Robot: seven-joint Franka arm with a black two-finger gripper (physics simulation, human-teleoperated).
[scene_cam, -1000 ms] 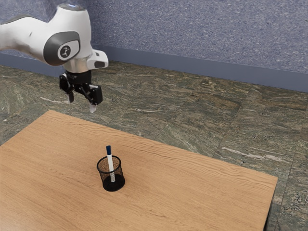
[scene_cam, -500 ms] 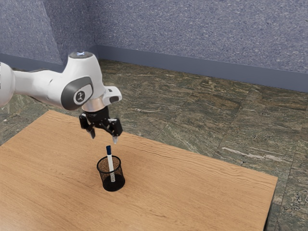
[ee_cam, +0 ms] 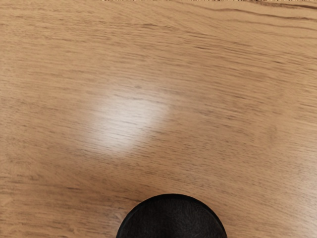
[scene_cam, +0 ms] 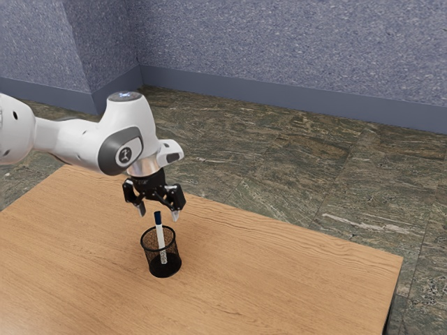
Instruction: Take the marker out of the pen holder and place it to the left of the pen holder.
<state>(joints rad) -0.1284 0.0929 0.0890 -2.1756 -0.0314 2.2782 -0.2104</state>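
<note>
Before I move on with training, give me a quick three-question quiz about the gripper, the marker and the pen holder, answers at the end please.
1. What colour is the cap of the marker?
A) green
B) dark blue
C) red

2. True or false: the gripper is open, with nothing held between its fingers.

3. Fill in the blank: the marker's lower end is inside the ____.

Key: 1 B; 2 true; 3 pen holder.
</note>
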